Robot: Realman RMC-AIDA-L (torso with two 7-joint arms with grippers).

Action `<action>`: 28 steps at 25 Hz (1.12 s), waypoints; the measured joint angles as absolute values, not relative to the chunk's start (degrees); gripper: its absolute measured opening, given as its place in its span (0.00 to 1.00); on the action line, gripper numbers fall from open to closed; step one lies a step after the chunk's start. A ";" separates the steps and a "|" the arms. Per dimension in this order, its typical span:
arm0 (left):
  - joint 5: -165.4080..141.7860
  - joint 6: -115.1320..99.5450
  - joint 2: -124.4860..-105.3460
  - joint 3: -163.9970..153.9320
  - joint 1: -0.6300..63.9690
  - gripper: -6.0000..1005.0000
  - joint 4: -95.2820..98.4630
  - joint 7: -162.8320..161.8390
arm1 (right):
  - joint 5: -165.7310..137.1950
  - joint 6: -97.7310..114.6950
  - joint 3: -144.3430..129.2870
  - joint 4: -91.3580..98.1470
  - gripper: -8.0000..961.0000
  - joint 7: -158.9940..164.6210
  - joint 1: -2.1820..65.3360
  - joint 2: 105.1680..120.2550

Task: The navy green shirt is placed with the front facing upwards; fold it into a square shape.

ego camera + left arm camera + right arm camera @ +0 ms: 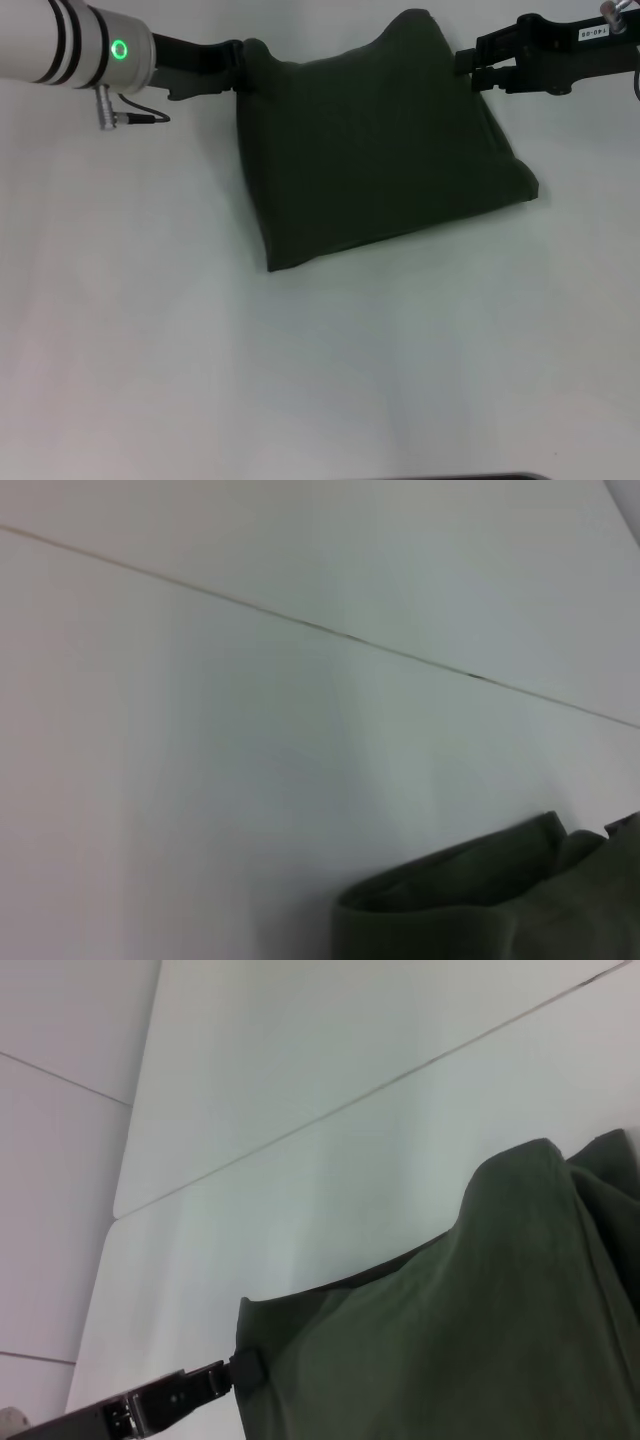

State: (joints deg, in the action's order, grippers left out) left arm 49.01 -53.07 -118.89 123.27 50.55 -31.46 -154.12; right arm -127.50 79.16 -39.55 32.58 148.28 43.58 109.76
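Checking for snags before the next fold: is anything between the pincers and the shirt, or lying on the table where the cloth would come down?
Nothing visible. The left pincer and right pincer are already at the navy green shirt's far corners, and the table in front of it looks bare.

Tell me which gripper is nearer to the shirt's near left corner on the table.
Left. The left gripper grips the navy green shirt at its far left corner, on the same side as that near corner. The right gripper is beside the far right corner, diagonally opposite.
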 joint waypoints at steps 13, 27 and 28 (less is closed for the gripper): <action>44.84 -51.23 -118.05 123.06 50.64 0.03 -30.61 -156.44 | -127.39 78.55 -39.57 32.34 0.42 148.18 43.60 109.77; 44.23 -51.77 -114.95 123.22 48.92 0.04 -30.82 -156.50 | -127.42 78.10 -39.59 32.08 0.42 148.56 44.04 109.77; 44.23 -51.80 -114.77 123.25 48.79 0.04 -30.86 -156.46 | -127.41 78.08 -39.60 32.08 0.42 148.57 44.12 109.76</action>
State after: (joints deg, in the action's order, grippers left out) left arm 44.23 -51.80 -114.77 123.25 48.79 -30.86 -156.46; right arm -127.41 78.08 -39.60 32.08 148.57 44.12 109.76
